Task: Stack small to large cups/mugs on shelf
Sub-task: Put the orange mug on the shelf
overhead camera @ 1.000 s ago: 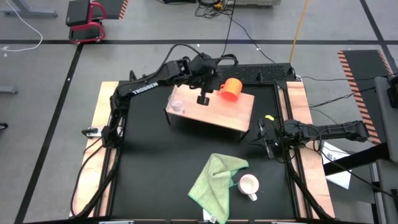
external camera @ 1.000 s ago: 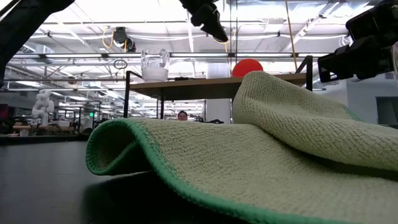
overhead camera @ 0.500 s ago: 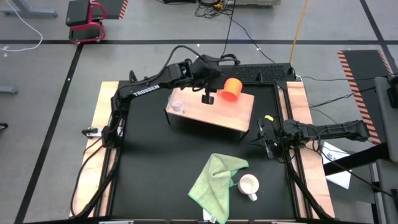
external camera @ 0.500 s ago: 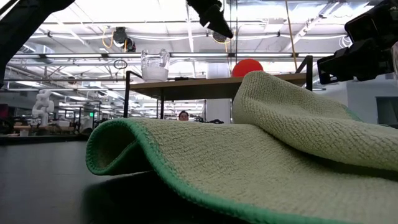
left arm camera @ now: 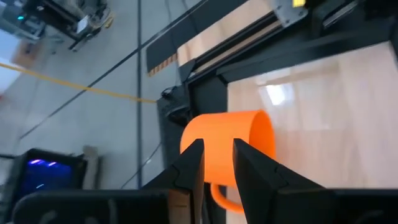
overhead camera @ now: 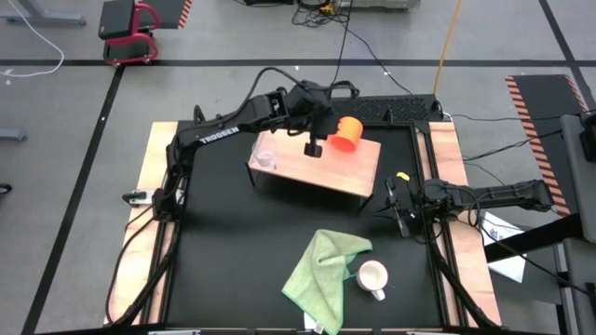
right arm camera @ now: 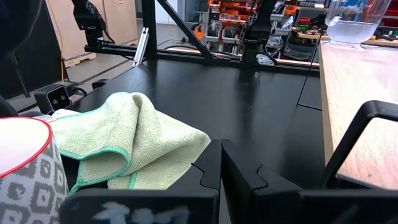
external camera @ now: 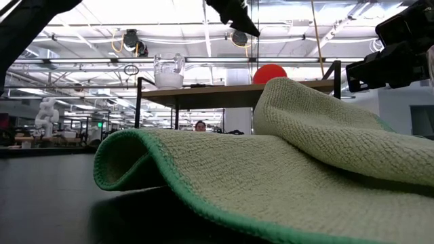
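The shelf (overhead camera: 317,169) stands at the table's far middle. The small glass cup (overhead camera: 265,158) stands upright on its left end. On its far right part is the orange mug (overhead camera: 346,132); in the low view it shows a round outline, as if lying on its side. My left gripper (overhead camera: 314,146) hovers above the shelf just left of the orange mug (left arm camera: 224,134), fingers a little open with nothing between them. The white mug (overhead camera: 372,275) stands on the table at the near right. My right gripper (overhead camera: 393,207) rests shut by the right edge.
A light green cloth (overhead camera: 324,268) lies crumpled on the table beside the white mug and fills the low view's foreground. A dark keyboard (overhead camera: 391,110) lies behind the shelf. Wooden strips run along both table sides. Bare black tabletop lies between the shelf and the cloth.
My left gripper has tipped upward and drifted slightly toward the orange mug, staying above the shelf. The mug and the cup have kept still.
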